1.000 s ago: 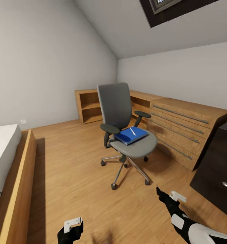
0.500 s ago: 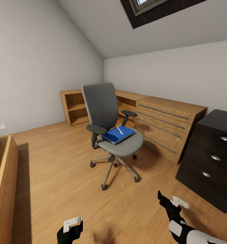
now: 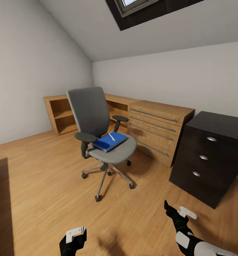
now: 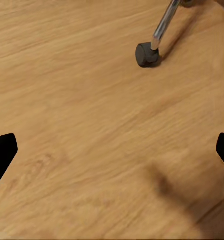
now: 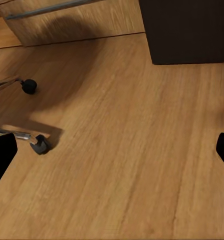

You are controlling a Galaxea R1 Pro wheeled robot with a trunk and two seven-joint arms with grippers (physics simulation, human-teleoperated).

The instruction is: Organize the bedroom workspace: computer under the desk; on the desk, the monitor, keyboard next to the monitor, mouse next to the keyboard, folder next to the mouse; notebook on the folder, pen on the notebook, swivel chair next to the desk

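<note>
Both claws, left (image 3: 73, 237) and right (image 3: 176, 211), hang open and empty above the floor (image 3: 44, 177). A blue folder (image 3: 110, 141) with a pen (image 3: 112, 137) lies on the swivel chair (image 3: 97, 131).

Chest: light wooden drawer chest with long grey bar handles (image 3: 158, 124), at 2 o'clock.
Cabinet: black three-drawer cabinet with round silver knobs (image 3: 207, 156), at 3 o'clock, just beside the chest.
Shelf: open wooden shelf unit (image 3: 60, 113), at 10 o'clock.
Floor: wood-plank floor (image 3: 44, 185).
Skylight: dark-framed roof window (image 3: 133, 9), at 12 o'clock.
</note>
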